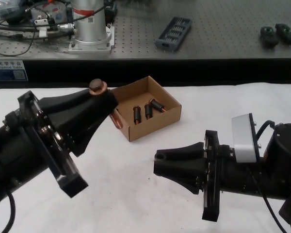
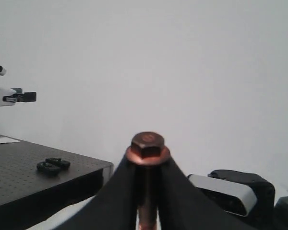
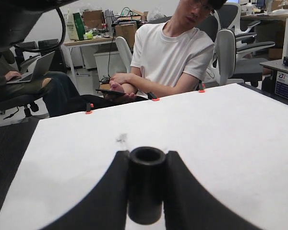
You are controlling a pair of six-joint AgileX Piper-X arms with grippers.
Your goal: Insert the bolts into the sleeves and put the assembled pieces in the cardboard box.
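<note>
One copper bolt sticks head-first past the fingertips of the left gripper, which is clamped on its shank just beside the cardboard box. Nearer than the box, the right gripper is closed around a black sleeve. Three pieces, seemingly assembled, lie inside the box.

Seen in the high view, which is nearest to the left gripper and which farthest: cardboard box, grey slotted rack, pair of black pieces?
1. Cardboard box, just beside the left gripper.
2. Grey slotted rack, behind, on the perforated table.
3. Pair of black pieces, far back right.
</note>
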